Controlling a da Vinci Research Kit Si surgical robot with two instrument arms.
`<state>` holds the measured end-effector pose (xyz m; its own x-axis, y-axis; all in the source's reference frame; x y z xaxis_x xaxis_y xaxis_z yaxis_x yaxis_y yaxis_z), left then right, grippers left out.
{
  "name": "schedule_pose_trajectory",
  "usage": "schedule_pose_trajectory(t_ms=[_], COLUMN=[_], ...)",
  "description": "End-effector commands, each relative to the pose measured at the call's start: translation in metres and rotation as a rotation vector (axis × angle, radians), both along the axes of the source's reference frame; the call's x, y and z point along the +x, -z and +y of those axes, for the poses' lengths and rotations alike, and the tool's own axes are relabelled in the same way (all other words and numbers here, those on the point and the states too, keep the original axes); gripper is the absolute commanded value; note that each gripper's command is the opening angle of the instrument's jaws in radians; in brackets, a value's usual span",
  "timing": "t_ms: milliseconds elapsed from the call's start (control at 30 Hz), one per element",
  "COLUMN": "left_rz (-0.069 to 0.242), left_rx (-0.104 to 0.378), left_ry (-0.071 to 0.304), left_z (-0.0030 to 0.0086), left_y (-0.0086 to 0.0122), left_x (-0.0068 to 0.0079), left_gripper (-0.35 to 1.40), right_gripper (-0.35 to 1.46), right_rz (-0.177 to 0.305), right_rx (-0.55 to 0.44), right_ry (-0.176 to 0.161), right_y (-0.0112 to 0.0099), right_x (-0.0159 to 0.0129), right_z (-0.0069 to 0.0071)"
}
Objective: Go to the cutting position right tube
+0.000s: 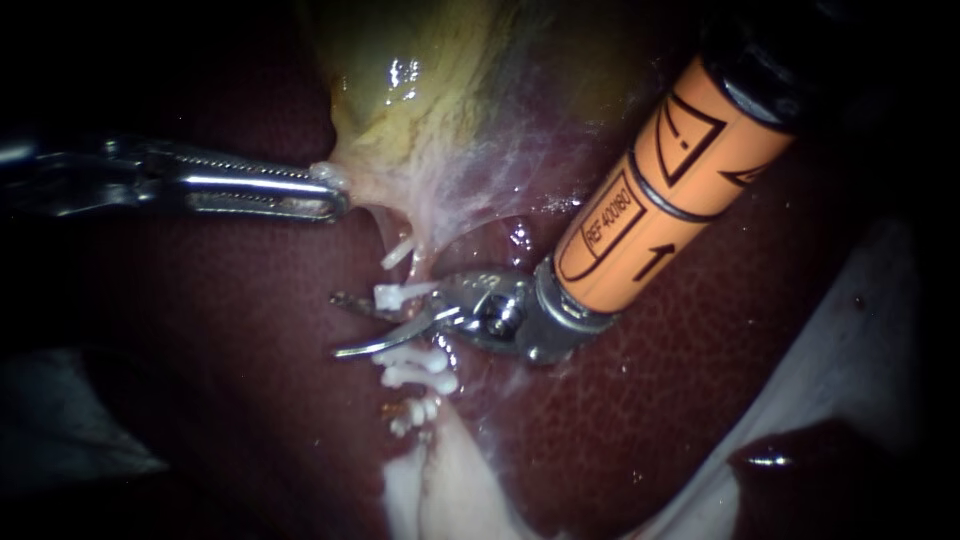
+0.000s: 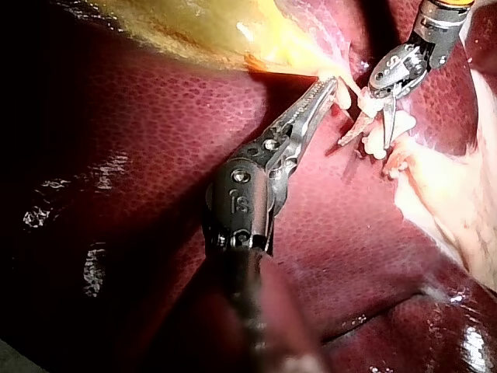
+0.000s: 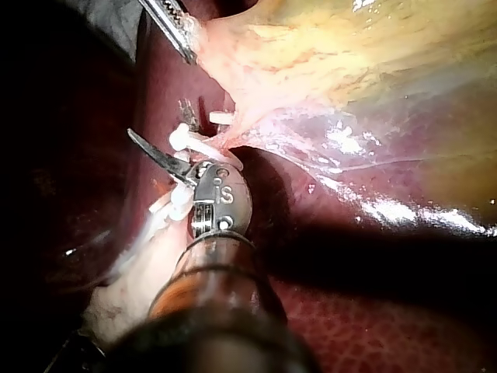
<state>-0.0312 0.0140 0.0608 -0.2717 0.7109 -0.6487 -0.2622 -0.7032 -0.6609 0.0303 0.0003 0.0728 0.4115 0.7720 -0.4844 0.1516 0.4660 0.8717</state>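
Over liver (image 1: pixel 700 400), tube (image 1: pixel 425 255) runs vertically; right instrument's (image 1: pixel 340 325) claw spread, left instrument's (image 1: pixel 336 197) pinching gallbladder (image 1: pixel 450 100).

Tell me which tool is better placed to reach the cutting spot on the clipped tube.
Right. The right tool already has its jaws open at the white clips, while the left tool is occupied, gripping the edge of the gallbladder.
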Motion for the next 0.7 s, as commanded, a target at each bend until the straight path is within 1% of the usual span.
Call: schedule_pose_trajectory(t_ms=[33, 367, 700], left_rz=[0.000, 0.000, 0.000], left_rx=[0.000, 0.000, 0.000], left_ry=[0.000, 0.000, 0.000], left_z=[0.0000, 0.0000, 0.0000], left_y=[0.0000, -0.0001, -0.0001], left_x=[0.0000, 0.0000, 0.0001], left_gripper=[-0.35, -0.35, -0.35], right_gripper=[1.35, 1.33, 1.37], right_rz=[-0.001, -0.002, 0.004], right_rx=[0.001, 0.005, 0.011], right_ry=[0.000, 0.002, 0.013], right_y=[0.0000, 0.0002, 0.0029], right_x=[0.0000, -0.0001, -0.0001], right_z=[0.0000, -0.0003, -0.0011])
